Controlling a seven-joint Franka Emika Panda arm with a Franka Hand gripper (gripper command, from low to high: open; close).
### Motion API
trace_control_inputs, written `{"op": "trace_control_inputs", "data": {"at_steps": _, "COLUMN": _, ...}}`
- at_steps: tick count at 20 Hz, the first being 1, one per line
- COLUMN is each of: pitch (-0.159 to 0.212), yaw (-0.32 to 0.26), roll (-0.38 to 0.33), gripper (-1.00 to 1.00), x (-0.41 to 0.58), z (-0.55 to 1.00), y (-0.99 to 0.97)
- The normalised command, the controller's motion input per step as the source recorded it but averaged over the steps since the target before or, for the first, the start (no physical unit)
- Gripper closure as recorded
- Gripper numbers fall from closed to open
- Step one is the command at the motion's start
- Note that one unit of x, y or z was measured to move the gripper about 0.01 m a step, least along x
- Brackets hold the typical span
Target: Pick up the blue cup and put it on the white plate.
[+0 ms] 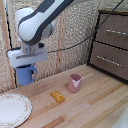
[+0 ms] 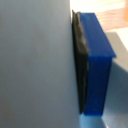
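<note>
In the exterior view the blue cup (image 1: 25,76) hangs under my gripper (image 1: 24,65), its handle turned toward the exterior view's right. It is held well above the table's back left part. The gripper is shut on the cup's rim. In the wrist view, a blue finger (image 2: 97,60) with a black pad presses against a blurred grey-blue wall, which is the blue cup (image 2: 35,60) seen very close. The white plate (image 1: 11,109), with a faint patterned rim, lies on the table at the front left, below and in front of the cup.
A pink cup (image 1: 75,82) stands mid-table and a small orange block (image 1: 57,96) lies between it and the plate. A dark wooden drawer unit (image 1: 112,42) stands at the exterior view's right. A bamboo screen (image 1: 70,30) backs the table, and a black cable crosses it.
</note>
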Motion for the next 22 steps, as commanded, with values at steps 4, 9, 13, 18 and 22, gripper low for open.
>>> {"op": "trace_control_inputs", "data": {"at_steps": 4, "pitch": -0.085, "yaw": 0.000, "roll": -0.076, "gripper": 1.00, "x": 0.141, "z": -0.40, "y": 0.79}}
{"op": "trace_control_inputs", "data": {"at_steps": 9, "pitch": -0.115, "yaw": 0.000, "roll": -0.104, "gripper": 1.00, "x": 0.187, "z": -0.41, "y": 0.59}}
{"op": "trace_control_inputs", "data": {"at_steps": 13, "pitch": -0.106, "yaw": 0.000, "roll": -0.183, "gripper": 1.00, "x": 0.208, "z": -0.36, "y": 0.57}}
{"op": "trace_control_inputs", "data": {"at_steps": 18, "pitch": -0.089, "yaw": 0.000, "roll": -0.236, "gripper": 1.00, "x": 0.188, "z": -0.18, "y": 0.56}}
{"op": "trace_control_inputs", "data": {"at_steps": 22, "pitch": -0.115, "yaw": -0.001, "roll": -0.217, "gripper": -1.00, "x": 0.169, "z": 0.07, "y": 0.33}}
